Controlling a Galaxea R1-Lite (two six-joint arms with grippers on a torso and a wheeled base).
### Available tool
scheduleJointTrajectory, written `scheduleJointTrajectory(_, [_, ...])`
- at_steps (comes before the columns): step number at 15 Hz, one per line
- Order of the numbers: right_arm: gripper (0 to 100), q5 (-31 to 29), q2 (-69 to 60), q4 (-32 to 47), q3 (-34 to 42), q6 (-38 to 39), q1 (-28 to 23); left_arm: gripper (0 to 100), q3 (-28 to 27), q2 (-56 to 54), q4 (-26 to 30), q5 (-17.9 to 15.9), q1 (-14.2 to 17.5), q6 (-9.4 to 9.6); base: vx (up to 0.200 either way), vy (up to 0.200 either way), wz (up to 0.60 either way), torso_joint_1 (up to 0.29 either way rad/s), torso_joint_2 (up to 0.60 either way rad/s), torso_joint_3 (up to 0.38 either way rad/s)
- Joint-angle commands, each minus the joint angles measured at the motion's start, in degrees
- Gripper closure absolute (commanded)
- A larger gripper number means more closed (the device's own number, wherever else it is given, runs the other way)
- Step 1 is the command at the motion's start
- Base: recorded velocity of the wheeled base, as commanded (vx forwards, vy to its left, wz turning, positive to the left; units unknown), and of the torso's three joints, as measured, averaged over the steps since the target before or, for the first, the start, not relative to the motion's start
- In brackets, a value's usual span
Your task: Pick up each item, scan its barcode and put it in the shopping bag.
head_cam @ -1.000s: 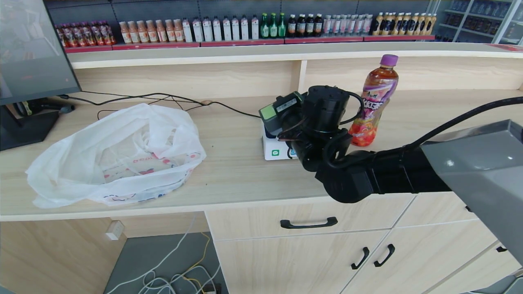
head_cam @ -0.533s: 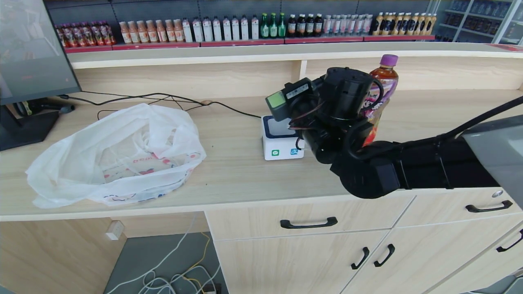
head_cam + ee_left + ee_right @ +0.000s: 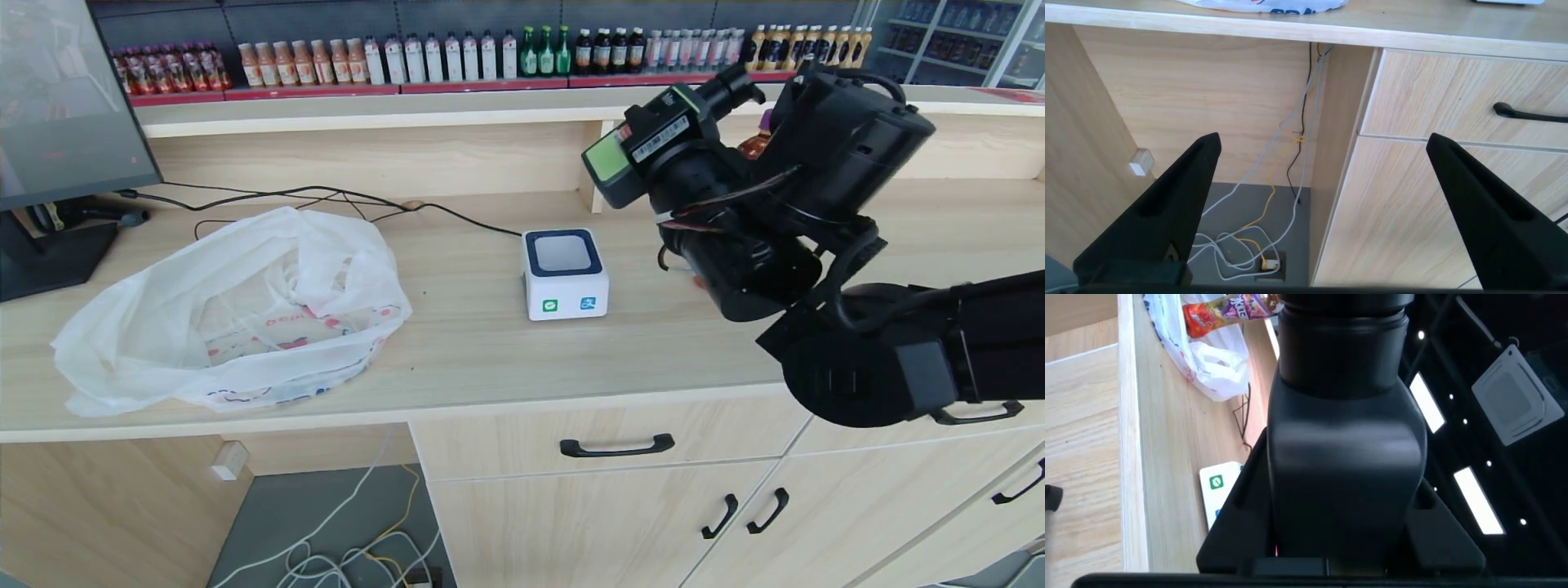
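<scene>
wooden counter (image 3: 473,343) is carrying everything: the bottle (image 3: 753,147) is standing at its far right, mostly hidden behind the right arm (image 3: 824,163). whether the right gripper (image 3: 1343,457) is gripping it, i cannot tell. the left gripper (image 3: 1323,212) is hanging spread and empty below the counter edge. i judge the pickup is calling for a hold around the bottle's middle, kept upright, barcode facing the scanner (image 3: 565,273). the shopping bag (image 3: 163,327) is lying open at the left, holding red-printed packaging.

Monitor (image 3: 73,90), cables (image 3: 326,194), shelved bottles (image 3: 490,55)
</scene>
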Motion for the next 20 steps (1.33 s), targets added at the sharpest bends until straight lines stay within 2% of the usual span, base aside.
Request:
scheduleJointTrajectory(1, [100, 0.1, 0.1, -0.1, -0.2, -0.1, 0.1, 0, 0.0, 0.0, 0.0, 0.0, 0.0, -0.01, 0.0, 0.0, 0.0, 0.0, 0.0, 0.0])
scheduleJointTrajectory(7, [100, -0.1, 0.3, -0.1, -0.4, 0.4, 0.5, 0, 0.0, 0.0, 0.0, 0.0, 0.0, -0.01, 0.0, 0.0, 0.0, 0.0, 0.0, 0.0])
scheduleJointTrajectory(11, [100, -2.6, 0.5, -0.1, -1.0, 3.5, 5.3, 0, 0.0, 0.0, 0.0, 0.0, 0.0, -0.01, 0.0, 0.0, 0.0, 0.0, 0.0, 0.0])
scheduleJointTrajectory(13, [100, -4.2, -0.2, -0.1, -7.4, 9.8, 7.1, 0, 0.0, 0.0, 0.0, 0.0, 0.0, -0.01, 0.0, 0.0, 0.0, 0.0, 0.0, 0.0])
scheduleJointTrajectory(14, [100, -4.2, -0.2, -0.1, -8.4, 10.6, 7.2, 0, 0.0, 0.0, 0.0, 0.0, 0.0, -0.01, 0.0, 0.0, 0.0, 0.0, 0.0, 0.0])
scheduleJointTrajectory(15, [100, -4.2, 0.2, -0.1, -9.6, 16.7, 7.7, 0, 0.0, 0.0, 0.0, 0.0, 0.0, -0.01, 0.0, 0.0, 0.0, 0.0, 0.0, 0.0])
scheduleJointTrajectory(20, [100, -4.0, 0.2, -0.1, -5.4, 41.7, 7.0, 0, 0.0, 0.0, 0.0, 0.0, 0.0, -0.01, 0.0, 0.0, 0.0, 0.0, 0.0, 0.0])
